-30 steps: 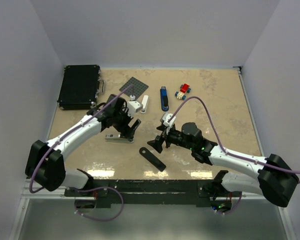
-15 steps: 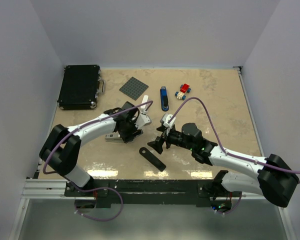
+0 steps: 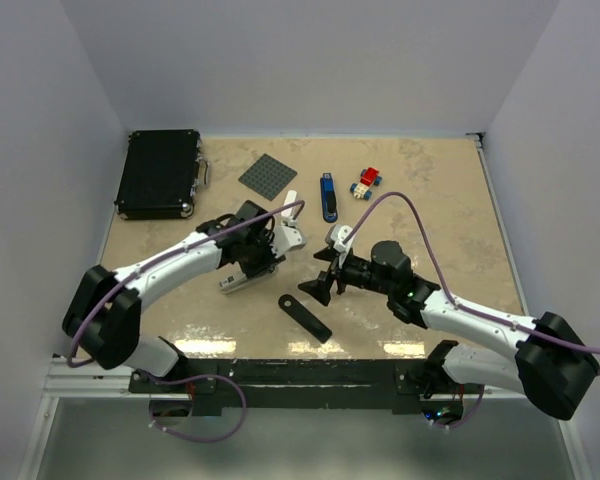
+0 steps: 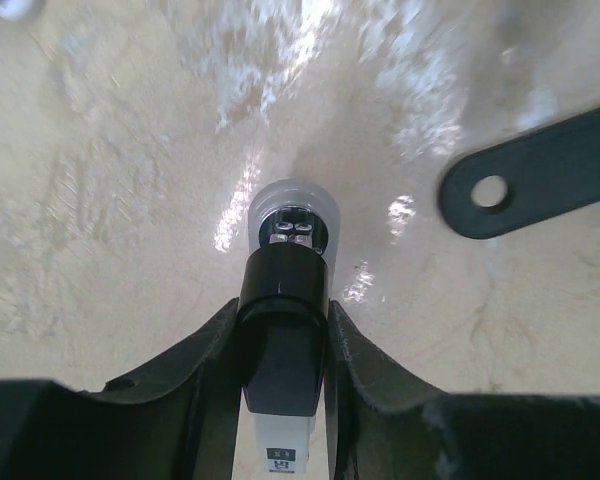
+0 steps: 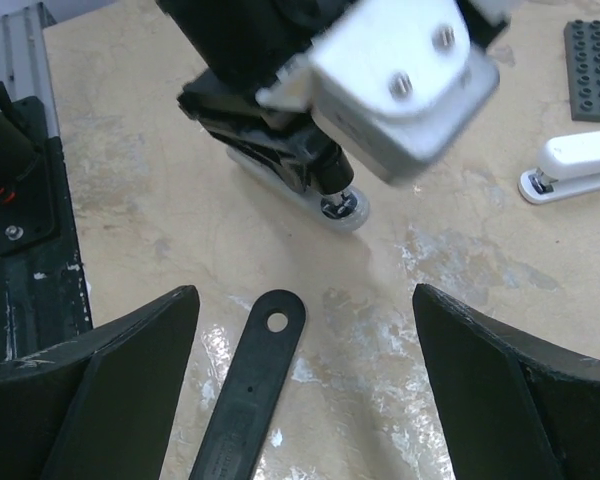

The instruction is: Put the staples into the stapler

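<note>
Clutter spread across the tan table [image 3: 450, 200].
Far left corner, a black case [image 3: 160, 172] lies flat, shut. Right of it, a grey studded plate [image 3: 268, 176]; then a blue stick [image 3: 328, 196] lying lengthwise, and a red, white and blue brick car [image 3: 366, 182] beside that. Down near the front edge, a flat black strip [image 3: 305, 318] with a hole in one end lies at a slant.

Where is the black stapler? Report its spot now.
In the top view, the black stapler sits left of centre on the table, held in the left gripper, with the flat black strip just right of it.
</note>
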{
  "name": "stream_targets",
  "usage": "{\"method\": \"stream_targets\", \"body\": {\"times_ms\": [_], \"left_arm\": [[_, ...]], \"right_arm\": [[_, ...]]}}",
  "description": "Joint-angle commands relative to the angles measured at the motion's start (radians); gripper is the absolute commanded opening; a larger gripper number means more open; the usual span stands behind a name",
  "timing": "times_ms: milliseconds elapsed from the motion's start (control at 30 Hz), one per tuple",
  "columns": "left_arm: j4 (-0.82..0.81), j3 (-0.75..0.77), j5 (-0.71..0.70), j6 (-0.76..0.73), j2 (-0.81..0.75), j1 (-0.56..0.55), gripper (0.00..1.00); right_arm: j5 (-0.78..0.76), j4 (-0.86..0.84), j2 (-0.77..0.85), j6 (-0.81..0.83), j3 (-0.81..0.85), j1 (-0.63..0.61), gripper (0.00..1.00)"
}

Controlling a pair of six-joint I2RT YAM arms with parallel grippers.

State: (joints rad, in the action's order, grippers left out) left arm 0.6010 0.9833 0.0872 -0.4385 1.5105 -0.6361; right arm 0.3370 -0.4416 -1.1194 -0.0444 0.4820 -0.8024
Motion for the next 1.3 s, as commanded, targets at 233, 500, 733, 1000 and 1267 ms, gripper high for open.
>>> {"method": "stream_targets", "body": {"times_ms": [233,500,733,1000,1267], "left_arm": [[-0.133,0.017,0.484,-0.032,-0.363,-0.002,0.0],[-0.207,0.028,0.649,0.029,-0.438,-0.002,0.0],[-0.323,-0.005,0.715,0.11,-0.489,-0.002,0.0],[-0.323,-0.009,0.715,0.118,-0.507,-0.002,0.0],[-0.323,-0.012,0.694,0.11,-0.527,-0.001,0.0]], "right_arm": [[0.335,-0.04,-0.051,0.089,0.128,0.052,0.91],[0.379,0.059,-0.063,0.152,0.231,0.051,0.86],[0.441,0.099,-0.068,0.149,0.242,0.052,0.71],[0.427,0.084,-0.025,0.121,0.214,0.052,0.57],[0.398,0.075,0.007,0.097,0.207,0.065,0.35]]}}
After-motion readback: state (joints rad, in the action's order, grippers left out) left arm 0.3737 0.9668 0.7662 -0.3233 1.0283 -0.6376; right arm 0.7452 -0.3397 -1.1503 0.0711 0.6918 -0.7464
